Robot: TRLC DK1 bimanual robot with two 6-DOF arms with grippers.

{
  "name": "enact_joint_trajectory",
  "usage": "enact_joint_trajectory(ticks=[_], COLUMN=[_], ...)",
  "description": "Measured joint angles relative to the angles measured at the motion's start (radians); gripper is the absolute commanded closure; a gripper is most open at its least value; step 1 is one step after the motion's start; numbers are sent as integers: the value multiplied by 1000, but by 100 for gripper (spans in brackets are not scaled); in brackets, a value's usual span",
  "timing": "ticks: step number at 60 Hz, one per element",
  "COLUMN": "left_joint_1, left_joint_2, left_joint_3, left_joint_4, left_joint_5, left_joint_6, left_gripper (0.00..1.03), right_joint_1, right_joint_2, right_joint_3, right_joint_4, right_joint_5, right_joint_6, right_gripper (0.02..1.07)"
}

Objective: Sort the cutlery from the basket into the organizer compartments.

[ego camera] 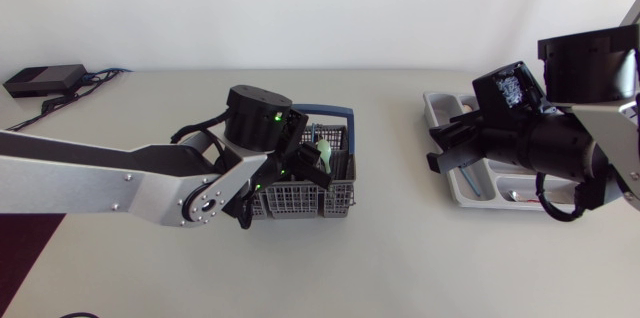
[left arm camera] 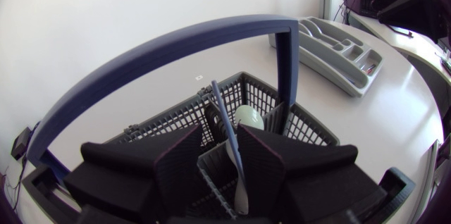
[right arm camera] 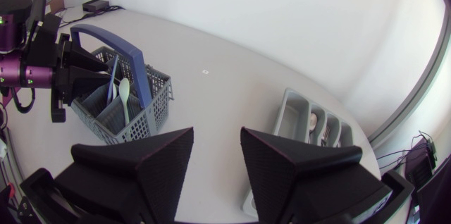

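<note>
Table (ego camera: 400, 258), basket (left arm camera: 262, 99), wrist-only blue utensil (left arm camera: 228, 139)

The head camera looks down from above. The left wrist camera is right over the blue-handled grey mesh basket (left arm camera: 257, 94); the right one sees it from far off. All three show the grey plastic tray (ego camera: 437, 106).

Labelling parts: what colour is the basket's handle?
Blue; the handle shows best in the left wrist view.
</note>
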Motion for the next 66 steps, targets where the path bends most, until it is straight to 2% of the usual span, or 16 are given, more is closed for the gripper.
enact_joint_trajectory(ticks=[54, 66], left_joint_1=[15, 15], left_joint_2=[54, 80], left_joint_3=[84, 102], left_joint_4=[-27, -31], left_joint_5=[18, 19], left_joint_6=[-21, -22], left_gripper=[67, 74], right_joint_1=[2, 2], right_joint_2=[0, 0], right_joint_3=[-9, -10], right_joint_4=[13, 15], right_joint_5=[-3, -3], right_joint_6=[0, 0], right_gripper=[56, 56])
